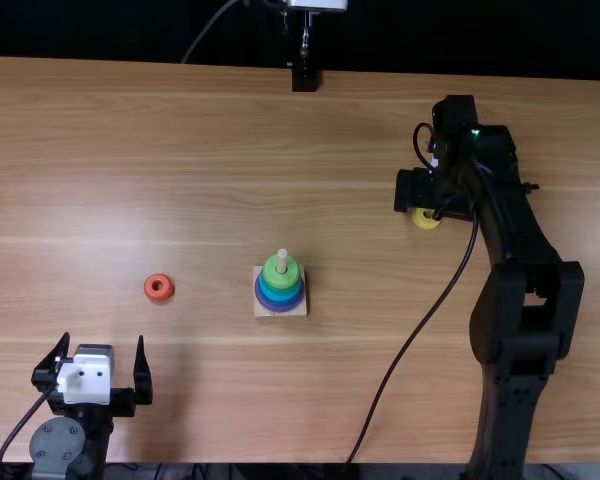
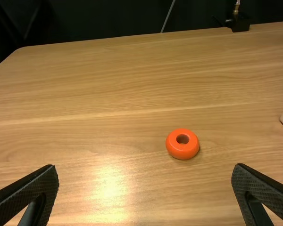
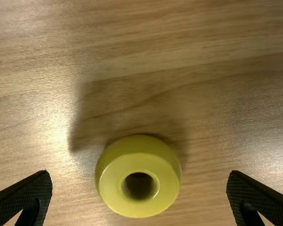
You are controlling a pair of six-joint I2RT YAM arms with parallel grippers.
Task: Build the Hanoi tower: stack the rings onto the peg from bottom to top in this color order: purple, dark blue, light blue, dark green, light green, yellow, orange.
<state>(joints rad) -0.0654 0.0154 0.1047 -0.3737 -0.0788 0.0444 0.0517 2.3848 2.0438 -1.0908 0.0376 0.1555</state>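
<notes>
Pale brown wood makes up the broad table (image 1: 180, 150), with darkness beyond its far edge. My right hand (image 1: 432, 188) is over its right part, spread wide and gripping nothing; my left hand (image 1: 101, 342) is also wide and empty, near the front. Between them sits a square wooden base (image 1: 260, 311) with an upright peg (image 1: 282, 257), its rings purple lowest, blues above, light green uppermost. A thick, glossy yellow ring (image 3: 138, 162) lies between my right fingers, touching neither. The smaller orange-red ring (image 2: 182, 151) lies ahead of my left hand.

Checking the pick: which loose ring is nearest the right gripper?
The yellow ring, by the right gripper; the orange ring lies left of the stack.
</notes>
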